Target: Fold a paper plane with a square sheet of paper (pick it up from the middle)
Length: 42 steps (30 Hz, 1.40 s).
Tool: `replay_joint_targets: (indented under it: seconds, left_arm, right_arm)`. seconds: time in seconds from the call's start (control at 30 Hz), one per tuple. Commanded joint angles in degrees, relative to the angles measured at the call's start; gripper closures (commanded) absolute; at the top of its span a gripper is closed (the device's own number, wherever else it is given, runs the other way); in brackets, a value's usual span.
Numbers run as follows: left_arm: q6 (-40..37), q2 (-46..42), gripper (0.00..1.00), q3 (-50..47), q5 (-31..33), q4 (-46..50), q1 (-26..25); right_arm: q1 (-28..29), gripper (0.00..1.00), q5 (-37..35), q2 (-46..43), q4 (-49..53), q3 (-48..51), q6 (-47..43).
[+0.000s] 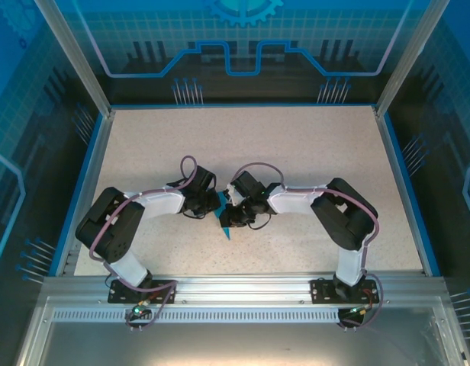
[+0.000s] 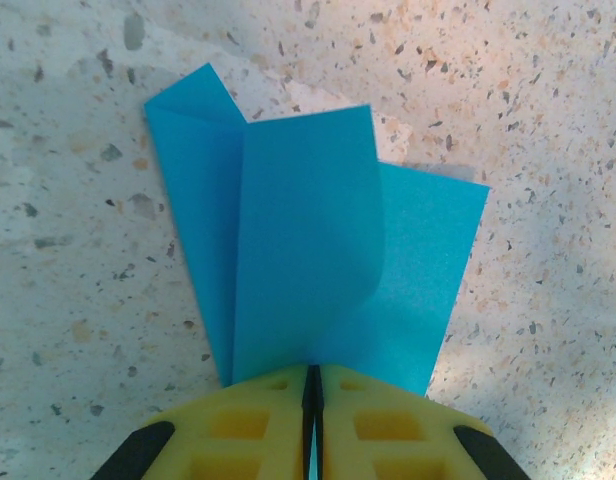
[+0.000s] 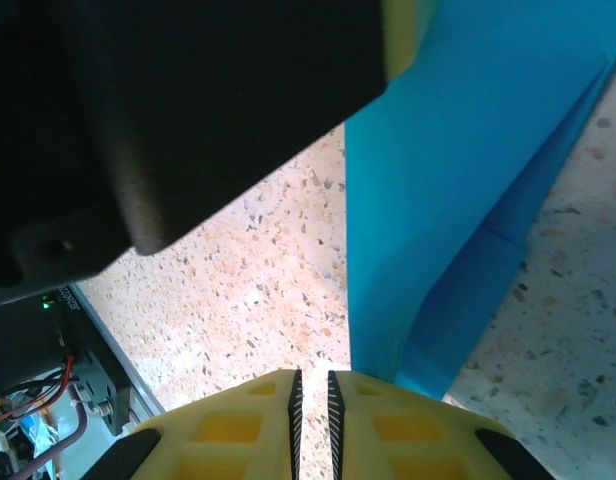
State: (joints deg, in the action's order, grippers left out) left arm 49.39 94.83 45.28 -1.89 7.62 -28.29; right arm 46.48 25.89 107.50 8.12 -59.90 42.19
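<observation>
Speckled tabletop under both arms, and at its middle I had the left gripper clenched on one end of the folded teal paper, its flaps fanning out away from the jaws. On the right, the right gripper crowded in, jaws a slit apart, paper just beside that slit. Gripping or not, I couldn't tell.

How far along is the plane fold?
Done: paper already folded into layers, with a creased corner flap. In hand: left tool clamped on it; right tool beside its edge, grip unclear. Left: top layer curls loose, no slim dart shape yet.
</observation>
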Motion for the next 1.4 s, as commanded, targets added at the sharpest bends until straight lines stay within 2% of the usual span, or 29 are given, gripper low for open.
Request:
replay_joint_targets:
  seconds: [0.0,1.0,1.37]
  left_arm:
    - [-0.5,1.26,0.87,0.27,1.17,2.76,-0.09]
    - [0.02,1.71,0.86,0.63,2.33,3.83,-0.06]
    - [0.79,1.85,0.86,0.52,2.98,4.25,-0.09]
  right_arm:
    - [0.62,0.83,0.47,0.87,0.68,0.53,0.68]
    - [0.74,0.84,2.88,2.89,2.47,3.47,0.08]
    - [2.06,0.84,3.82,-0.14,5.68,7.35,-1.85]
